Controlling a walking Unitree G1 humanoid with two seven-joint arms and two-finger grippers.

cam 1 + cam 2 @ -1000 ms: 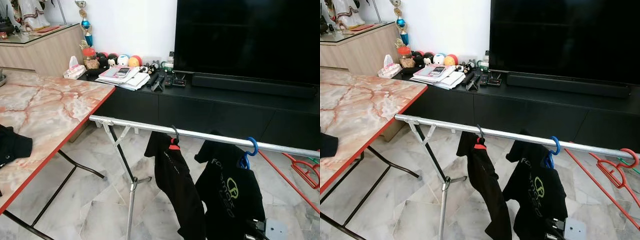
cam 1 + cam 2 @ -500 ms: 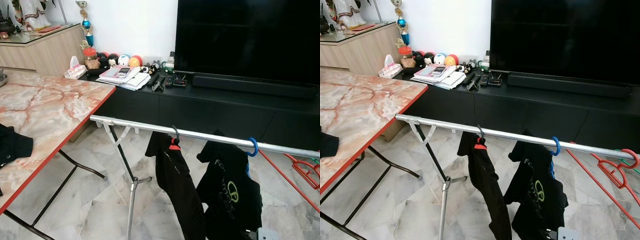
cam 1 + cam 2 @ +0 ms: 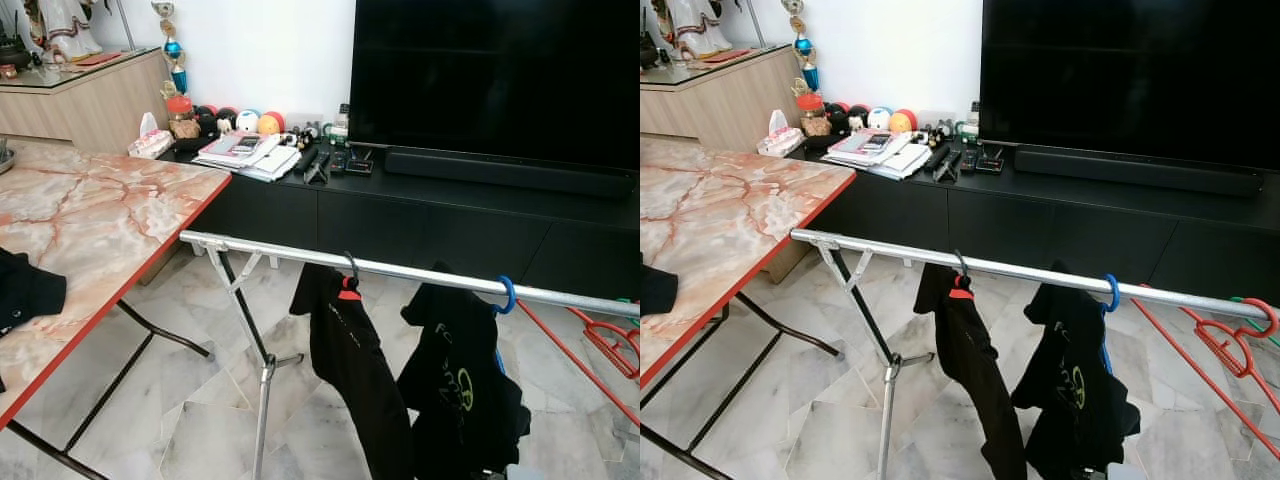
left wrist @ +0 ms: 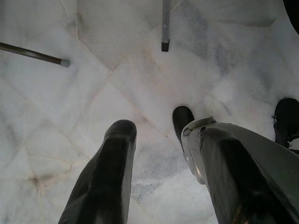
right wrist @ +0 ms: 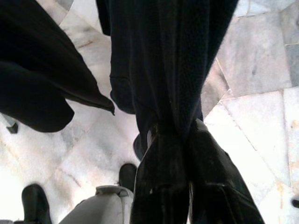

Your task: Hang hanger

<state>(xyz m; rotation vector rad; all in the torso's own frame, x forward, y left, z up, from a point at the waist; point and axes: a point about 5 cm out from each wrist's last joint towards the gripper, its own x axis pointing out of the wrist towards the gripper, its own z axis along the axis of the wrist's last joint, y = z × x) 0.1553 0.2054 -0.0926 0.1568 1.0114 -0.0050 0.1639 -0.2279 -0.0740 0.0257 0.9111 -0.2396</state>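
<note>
Marble floor [image 3: 190, 420] under a silver rail [image 3: 400, 270], blue hanger [image 3: 507, 295] hooked on it, logo shirt [image 3: 460, 385] hanging straight down, right gripper [image 5: 180, 140] low, fingers pinching its hem, left gripper [image 4: 154, 140] idle floorward, fingers apart.

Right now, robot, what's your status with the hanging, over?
Right claw shut on black T-shirt with green logo. Its blue plastic hanger hooked on silver metal rail. Left claw open over marble floor. Nothing in the way.
</note>
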